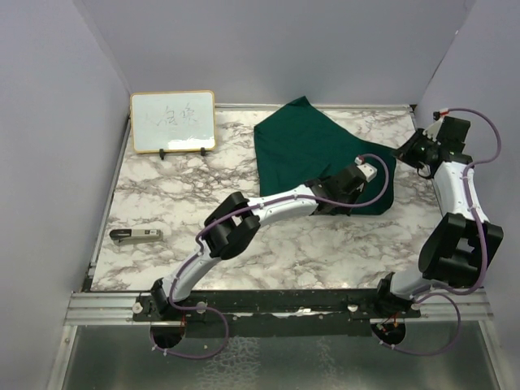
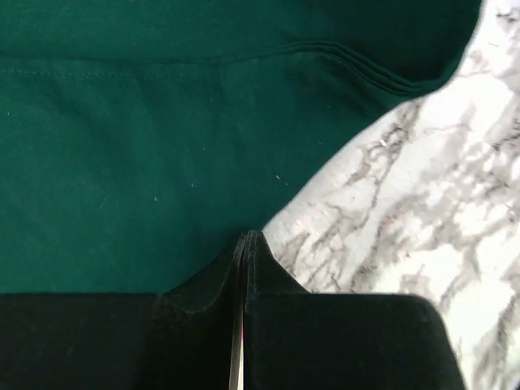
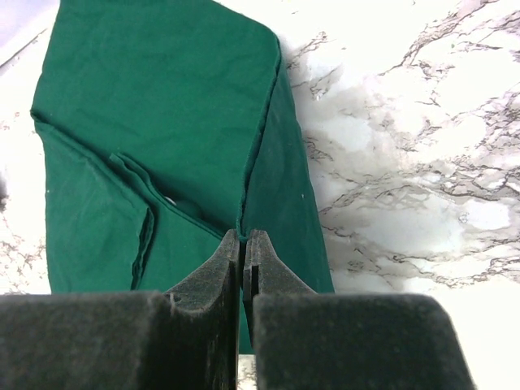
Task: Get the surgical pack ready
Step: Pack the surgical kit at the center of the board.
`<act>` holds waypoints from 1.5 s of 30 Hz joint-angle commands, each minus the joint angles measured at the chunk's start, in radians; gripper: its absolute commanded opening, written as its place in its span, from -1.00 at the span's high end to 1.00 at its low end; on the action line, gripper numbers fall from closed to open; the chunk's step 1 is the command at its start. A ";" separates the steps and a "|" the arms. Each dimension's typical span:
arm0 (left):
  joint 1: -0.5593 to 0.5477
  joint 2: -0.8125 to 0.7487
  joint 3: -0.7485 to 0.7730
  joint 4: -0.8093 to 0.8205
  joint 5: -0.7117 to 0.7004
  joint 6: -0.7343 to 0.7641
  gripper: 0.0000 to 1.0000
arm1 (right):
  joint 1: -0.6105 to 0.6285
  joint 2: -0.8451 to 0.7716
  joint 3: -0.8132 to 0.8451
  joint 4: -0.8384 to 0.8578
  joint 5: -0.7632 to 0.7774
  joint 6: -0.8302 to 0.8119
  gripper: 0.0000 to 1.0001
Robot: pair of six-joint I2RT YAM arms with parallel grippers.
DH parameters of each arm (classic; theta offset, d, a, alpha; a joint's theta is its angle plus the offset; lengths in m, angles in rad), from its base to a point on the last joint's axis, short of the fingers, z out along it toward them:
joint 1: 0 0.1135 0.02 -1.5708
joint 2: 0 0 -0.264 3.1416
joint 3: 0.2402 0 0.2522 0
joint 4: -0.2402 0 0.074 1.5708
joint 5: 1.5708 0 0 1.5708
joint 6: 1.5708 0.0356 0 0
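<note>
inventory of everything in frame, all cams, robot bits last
drape: 1, dark green, folded, far centre-right of the table
whiteboard: 1, white with wood frame, propped at the far left corner, faint writing on it
small tool: 1, silver and black, lying flat at the left edge; type too small to tell
table: 1, white-grey marble pattern
mounting rail: 1, silver and black, along the near edge
left arm: 1, white and black, reaching across onto the drape
right arm: 1, white and black, at the right side
left gripper: black, shut, tips at the drape's edge
right gripper: black, shut, tips by the drape's edge
</note>
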 commanded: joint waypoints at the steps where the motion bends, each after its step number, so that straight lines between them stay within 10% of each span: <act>1: -0.004 0.076 0.090 -0.056 -0.069 0.015 1.00 | -0.005 -0.064 -0.008 0.018 -0.045 0.024 0.98; 26: 0.035 0.011 0.098 -0.062 0.045 0.008 0.95 | 0.006 -0.041 0.143 -0.128 -0.390 0.091 0.98; 34: 0.139 -0.259 -0.175 0.101 0.317 -0.097 0.80 | 0.094 -0.002 0.191 -0.130 -0.390 0.149 0.98; 45: 0.411 -0.763 -0.687 0.130 0.338 -0.107 0.75 | 0.450 0.045 0.119 0.193 -0.194 0.538 0.98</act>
